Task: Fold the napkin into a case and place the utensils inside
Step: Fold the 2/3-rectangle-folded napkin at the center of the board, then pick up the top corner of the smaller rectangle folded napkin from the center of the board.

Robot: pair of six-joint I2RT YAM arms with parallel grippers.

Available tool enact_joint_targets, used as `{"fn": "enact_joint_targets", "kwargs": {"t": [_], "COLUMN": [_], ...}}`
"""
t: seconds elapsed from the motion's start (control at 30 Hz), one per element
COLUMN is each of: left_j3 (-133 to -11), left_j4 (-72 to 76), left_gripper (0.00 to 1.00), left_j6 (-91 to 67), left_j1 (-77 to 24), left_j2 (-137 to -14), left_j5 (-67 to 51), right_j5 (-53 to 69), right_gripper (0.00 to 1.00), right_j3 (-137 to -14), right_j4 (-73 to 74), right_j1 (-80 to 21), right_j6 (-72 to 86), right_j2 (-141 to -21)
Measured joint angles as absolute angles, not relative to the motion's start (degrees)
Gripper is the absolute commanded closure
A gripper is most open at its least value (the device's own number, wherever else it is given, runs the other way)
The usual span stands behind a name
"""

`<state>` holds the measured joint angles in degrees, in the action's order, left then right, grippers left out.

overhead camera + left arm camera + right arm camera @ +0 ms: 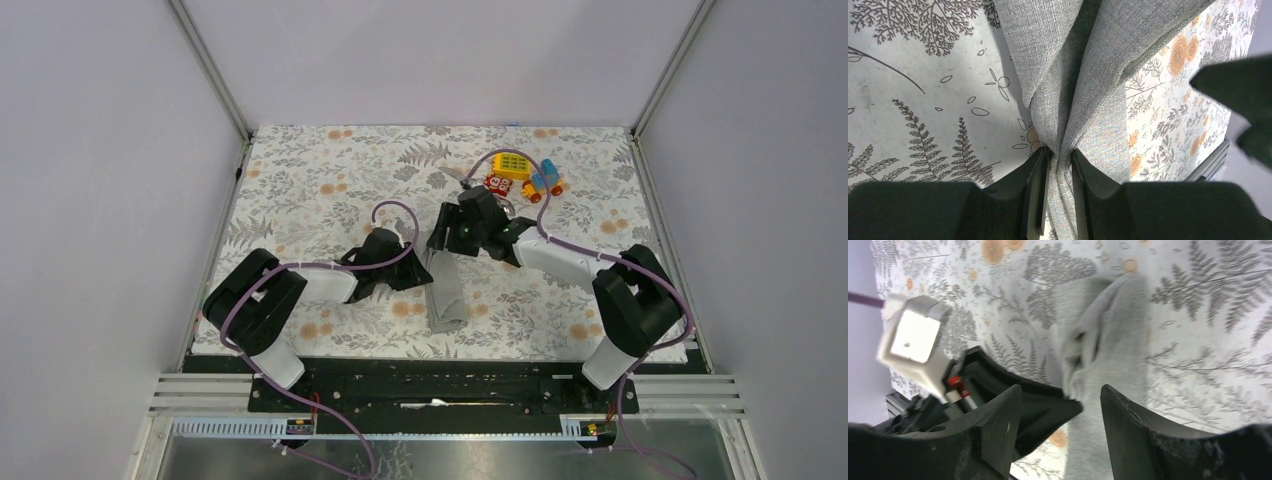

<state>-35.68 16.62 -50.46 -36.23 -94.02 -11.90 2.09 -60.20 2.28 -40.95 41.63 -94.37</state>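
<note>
Grey woven cloth napkin lies as a narrow folded strip on the floral-printed tablecloth covering the desk, centre, towards the near edge. Left gripper: jaws nearly closed, pinching a bunched fold of the napkin. Right gripper: jaws well apart above the strip's far end. I see nothing gripped there, though that view is blurred. Colourful toy blocks sit further back, apart from the napkin.
</note>
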Motion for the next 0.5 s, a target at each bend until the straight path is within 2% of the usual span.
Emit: {"fn": "enact_joint_targets", "kwargs": {"t": [0.2, 0.5], "left_j3": [-35.5, -35.5], "left_j4": [16.9, 16.8], "left_gripper": [0.72, 0.73], "left_j6": [-50.5, -50.4], "left_j1": [-36.2, -36.2], "left_j2": [-94.0, -93.9], "left_j5": [-11.9, -11.7], "right_j5": [8.8, 14.2], "right_gripper": [0.32, 0.33], "right_j3": [-60.2, -62.9], "right_j4": [2.1, -0.7], "right_j1": [-35.5, -34.7], "right_j6": [36.9, 34.7], "right_j2": [-97.4, -103.0]}}
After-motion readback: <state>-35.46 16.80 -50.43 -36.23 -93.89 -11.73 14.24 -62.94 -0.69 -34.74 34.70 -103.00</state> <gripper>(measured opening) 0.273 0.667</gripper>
